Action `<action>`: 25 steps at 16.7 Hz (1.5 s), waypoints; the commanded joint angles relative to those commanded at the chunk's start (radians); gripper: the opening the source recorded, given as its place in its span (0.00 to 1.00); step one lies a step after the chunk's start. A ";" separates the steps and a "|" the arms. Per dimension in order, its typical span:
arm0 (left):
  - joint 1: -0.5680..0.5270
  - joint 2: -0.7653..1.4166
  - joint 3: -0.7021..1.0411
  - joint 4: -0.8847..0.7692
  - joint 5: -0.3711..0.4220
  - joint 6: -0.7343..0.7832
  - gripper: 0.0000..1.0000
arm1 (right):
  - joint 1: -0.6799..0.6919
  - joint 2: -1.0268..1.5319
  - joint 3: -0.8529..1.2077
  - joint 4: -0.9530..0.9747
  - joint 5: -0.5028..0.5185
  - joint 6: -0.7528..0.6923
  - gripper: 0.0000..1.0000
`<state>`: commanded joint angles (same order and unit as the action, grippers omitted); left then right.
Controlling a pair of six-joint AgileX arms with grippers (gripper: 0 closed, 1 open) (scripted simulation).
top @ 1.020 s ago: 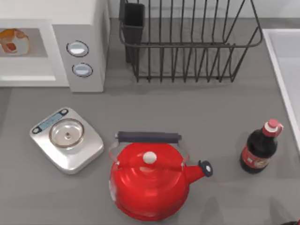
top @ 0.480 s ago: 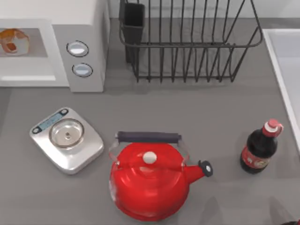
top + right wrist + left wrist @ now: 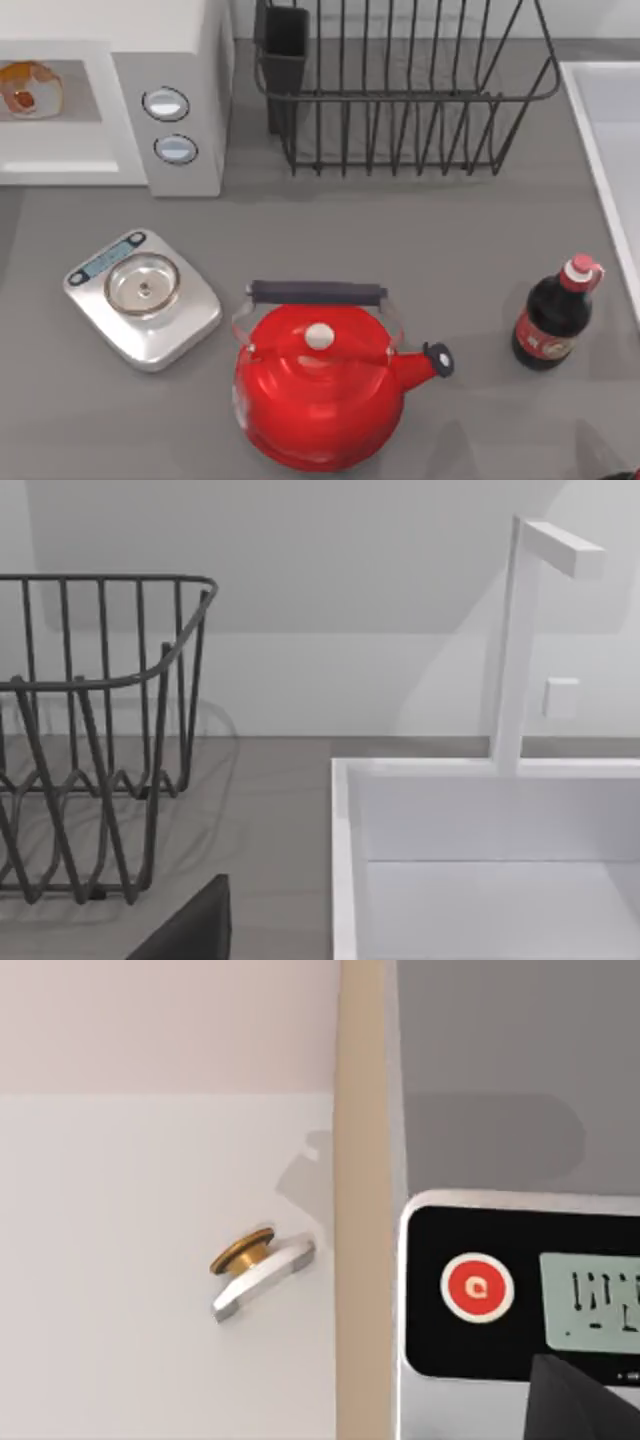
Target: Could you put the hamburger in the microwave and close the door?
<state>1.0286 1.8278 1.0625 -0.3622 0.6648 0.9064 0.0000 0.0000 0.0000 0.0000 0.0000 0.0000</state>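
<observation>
— Where is the hamburger [image 3: 30, 88]?

— Inside the microwave [image 3: 175, 120], in its grey cavity at the far left of the surface [image 3: 400, 230]. It rests on the cavity floor, and the cavity is open to sight through the front.

— And the left gripper [image 3: 580, 1405]?

— Its wrist view shows a dark tip of it right over the scale [image 3: 142, 298], at the end with the red button [image 3: 477, 1287] and the display [image 3: 595, 1295]. Whether it is released or clenched, I cannot tell. It holds nothing that I can see.

— So how does the hamburger lie relative to it?

— Well apart. The scale under that gripper sits at the edge of the surface, out of the top view, and the hamburger is away from it, in the microwave.

— What else is near that gripper?

— The tan edge of the surface runs just beside the scale. Past that edge is a white panel with a small metal handle [image 3: 262, 1272].

— Moving right?

— The red kettle [image 3: 320, 385] stands beside another scale, its spout pointing right. Behind it is the wire rack [image 3: 400, 95]. A dark bottle [image 3: 555, 318] with a red cap stands near the right edge.

— The right gripper [image 3: 195, 930]?

— A dark part of it shows in its wrist view. The rack is ahead of it on one side and the white sink [image 3: 345, 860] with its tap [image 3: 515, 640] on the other. I cannot tell whether it is released or clenched, and the hamburger is far across the surface from it.
</observation>
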 joint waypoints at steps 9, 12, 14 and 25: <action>-0.115 -0.220 -0.215 0.125 -0.044 -0.123 0.00 | 0.000 0.000 0.000 0.000 0.000 0.000 1.00; -0.150 -0.272 -0.296 0.159 -0.064 -0.165 0.00 | 0.000 0.000 0.000 0.000 0.000 0.000 1.00; -0.164 -0.289 -0.335 0.170 -0.078 -0.180 0.00 | 0.000 0.000 0.000 0.000 0.000 0.000 1.00; -0.279 -0.402 -0.446 0.202 -0.149 -0.291 0.00 | 0.000 0.000 0.000 0.000 0.000 0.000 1.00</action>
<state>0.7494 1.4262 0.6169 -0.1600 0.5161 0.6152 0.0000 0.0000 0.0000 0.0000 0.0000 0.0000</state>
